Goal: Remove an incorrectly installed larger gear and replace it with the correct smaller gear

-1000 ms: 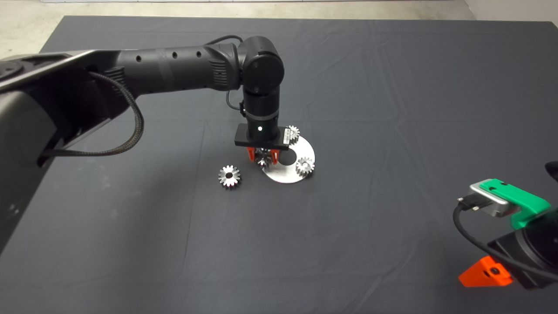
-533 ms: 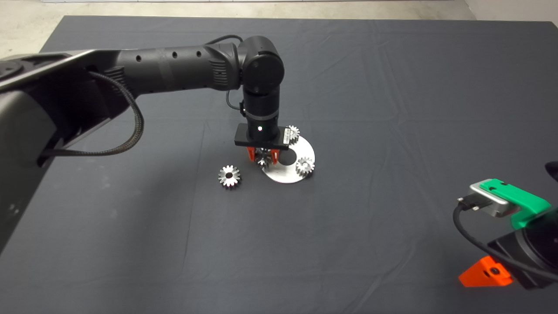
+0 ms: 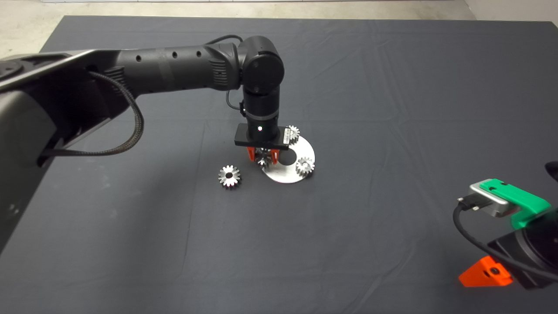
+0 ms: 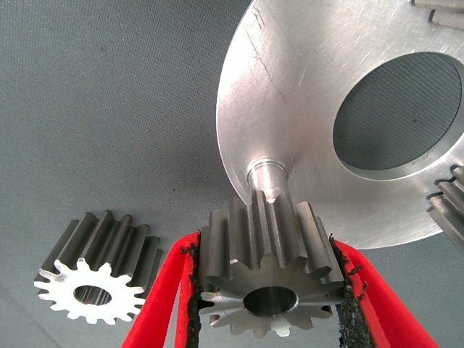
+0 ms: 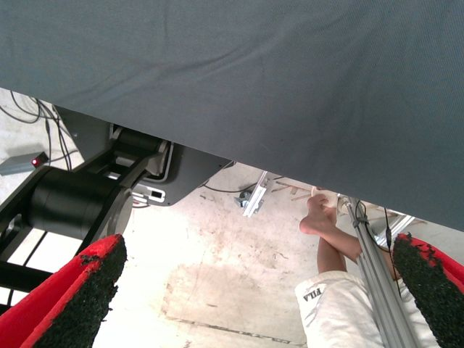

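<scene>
Gears sit on a round aluminium plate [image 3: 305,150] with a wide centre hole: one at its far edge [image 3: 293,132], one at its near right edge [image 3: 304,165]. Left gripper [image 4: 264,304] has its red fingers [image 4: 163,301] clenched on the smaller gear [image 4: 268,272], pads pressing both toothed flanks, just off a bare post [image 4: 267,177] on the plate. Beside the left finger, the larger gear [image 4: 94,264] lies flat on the desk [image 3: 392,109]. Right gripper [image 5: 254,304] waits off the desk edge, fingers spread.
</scene>
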Tool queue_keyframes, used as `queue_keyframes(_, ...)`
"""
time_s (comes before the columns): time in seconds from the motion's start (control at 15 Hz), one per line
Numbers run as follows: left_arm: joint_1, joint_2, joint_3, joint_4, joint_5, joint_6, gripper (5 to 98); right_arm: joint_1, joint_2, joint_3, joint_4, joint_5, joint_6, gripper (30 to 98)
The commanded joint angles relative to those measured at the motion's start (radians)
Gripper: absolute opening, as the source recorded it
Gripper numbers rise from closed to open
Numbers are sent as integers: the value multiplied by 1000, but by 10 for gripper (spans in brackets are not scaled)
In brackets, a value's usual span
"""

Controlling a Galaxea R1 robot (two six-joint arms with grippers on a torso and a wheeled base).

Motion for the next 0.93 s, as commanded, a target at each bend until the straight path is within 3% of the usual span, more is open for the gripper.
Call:
queue_keyframes(0.0, -14, 0, -10, 18, 29, 2, 362, 10, 2, 3, 31, -59, 3, 969)
queue_keyframes(0.87, -31, 0, -10, 17, 20, -6, 362, 10, 2, 3, 31, -59, 3, 969)
